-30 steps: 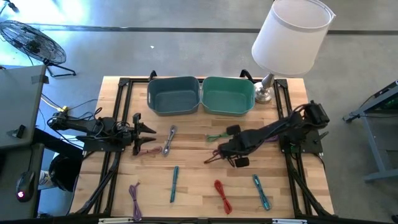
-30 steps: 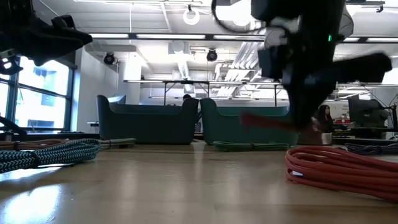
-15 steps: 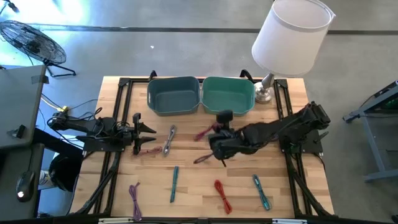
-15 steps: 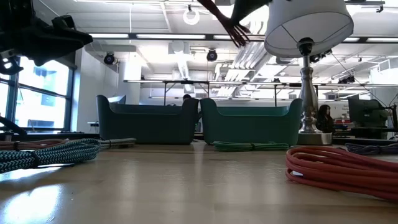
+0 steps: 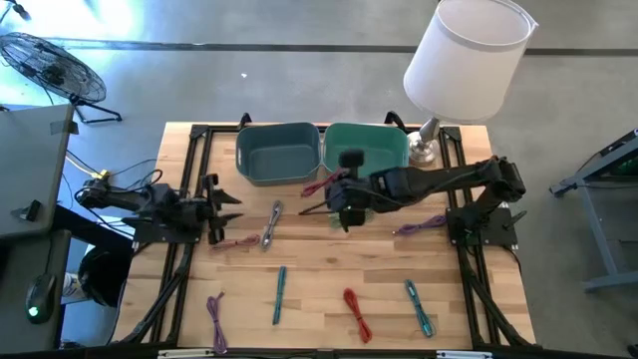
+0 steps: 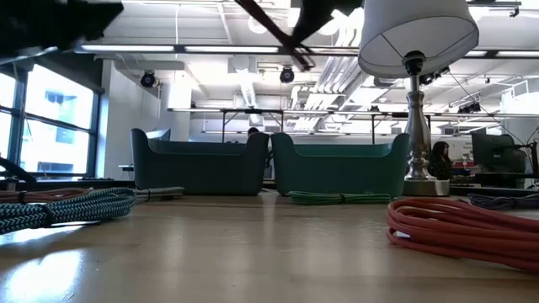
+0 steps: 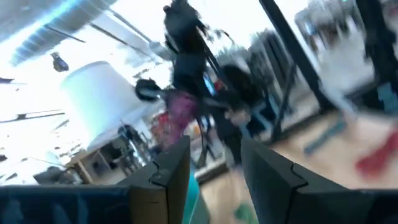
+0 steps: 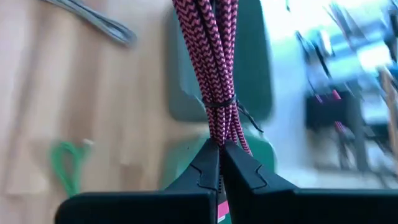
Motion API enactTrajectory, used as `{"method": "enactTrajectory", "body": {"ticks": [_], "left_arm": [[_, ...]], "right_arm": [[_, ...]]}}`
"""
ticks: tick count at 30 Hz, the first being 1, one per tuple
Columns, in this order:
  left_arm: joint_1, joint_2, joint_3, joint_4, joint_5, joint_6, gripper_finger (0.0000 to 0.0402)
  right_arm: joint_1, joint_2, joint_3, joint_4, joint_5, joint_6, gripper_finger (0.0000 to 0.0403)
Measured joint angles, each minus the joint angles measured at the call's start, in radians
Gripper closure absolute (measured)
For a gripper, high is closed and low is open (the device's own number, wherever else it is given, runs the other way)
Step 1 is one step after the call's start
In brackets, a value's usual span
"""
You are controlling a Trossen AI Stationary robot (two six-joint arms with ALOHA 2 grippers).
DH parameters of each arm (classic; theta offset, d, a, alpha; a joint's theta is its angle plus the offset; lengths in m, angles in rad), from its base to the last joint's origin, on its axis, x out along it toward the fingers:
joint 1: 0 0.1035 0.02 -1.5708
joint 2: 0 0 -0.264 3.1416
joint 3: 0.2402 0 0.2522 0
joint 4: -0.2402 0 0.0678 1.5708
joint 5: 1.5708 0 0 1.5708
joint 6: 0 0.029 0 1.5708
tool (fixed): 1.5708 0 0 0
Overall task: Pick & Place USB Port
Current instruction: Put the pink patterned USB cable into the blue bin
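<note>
Since half a second ago the right gripper (image 5: 337, 195) has swung farther from the near edge toward the bins, carrying the pink braided cable (image 5: 317, 185) clear of the tabletop; its fingers are pressed together on the bundle just below its tie, as the right wrist view shows (image 8: 219, 163). The cable hangs in the air near the seam between the blue-grey bin (image 5: 278, 154) and the green bin (image 5: 366, 152), at their near rims.

Open room lies between the arms in the middle of the wooden table (image 5: 309, 309). The left gripper (image 5: 223, 207) waits at the left side, fingers spread (image 7: 163, 171), just beside a purple-red cable (image 5: 237, 241) and near a grey cable (image 5: 271, 223).

Along the near part lie a purple cable (image 5: 216, 310), a teal cable (image 5: 280, 294), a red cable (image 5: 356, 311) and a light-blue cable (image 5: 419, 306); another purple cable (image 5: 422, 225) lies just in front of the raised arm. A lamp (image 5: 465, 58) stands at the far right corner, beside the green bin. A fan (image 5: 45, 67) stands on the grey floor beyond the table's left.
</note>
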Motion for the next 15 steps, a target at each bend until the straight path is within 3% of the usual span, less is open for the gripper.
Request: {"method": "enactTrajectory", "body": {"ticks": [5,15], "left_arm": [[0.0,0.052,-0.001,0.021,0.019,-0.063,0.0261],[0.0,0.316,0.039,0.176,0.102,-0.068,0.0261]], "right_arm": [[0.028,0.016,-0.022,0.177,-0.093,-0.077,0.0402],[0.088,0.099,-0.025,0.224,-0.103,-0.14,0.0402]]}}
